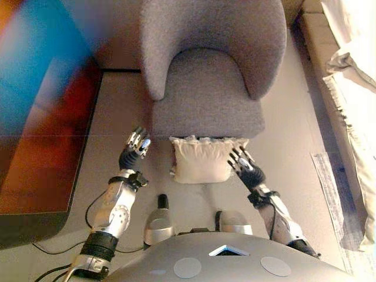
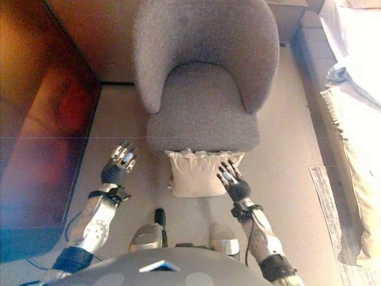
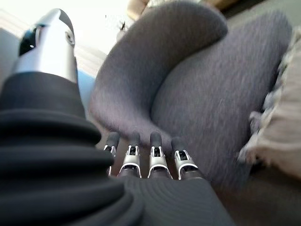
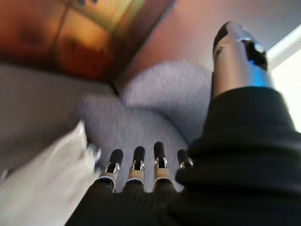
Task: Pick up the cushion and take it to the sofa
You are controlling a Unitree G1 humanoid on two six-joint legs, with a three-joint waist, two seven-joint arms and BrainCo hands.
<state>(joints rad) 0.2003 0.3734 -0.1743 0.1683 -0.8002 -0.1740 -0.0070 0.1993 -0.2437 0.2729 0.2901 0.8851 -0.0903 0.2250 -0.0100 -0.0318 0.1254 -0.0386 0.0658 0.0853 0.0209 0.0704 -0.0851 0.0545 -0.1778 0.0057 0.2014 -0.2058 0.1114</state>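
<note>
Two large pieces of furniture frame the scene: a grey armchair [image 1: 205,70] straight ahead and, at the far right edge, what seems to be the sofa [image 1: 352,70] under a pale cover, though only a part of it shows. Between the armchair and the robot, the cream cushion [image 1: 202,160] lies on the floor [image 1: 294,176], with its ruffled edge against the front of the armchair seat. The right hand [image 1: 244,166] is at the right side of the cushion with fingers straight and spread; it holds nothing, and I cannot tell if the fingertips touch the fabric or only hover above. The left hand [image 1: 135,150] is apart from the cushion, to its left, also with straight relaxed fingers and empty. I judge the cushion to be light, soft and easy to squeeze, so it will deform and may sag if it is taken at one corner or by the thin ruffle. A safer hold would be both hands pressing on the two opposite sides, near the middle of its body.
</note>
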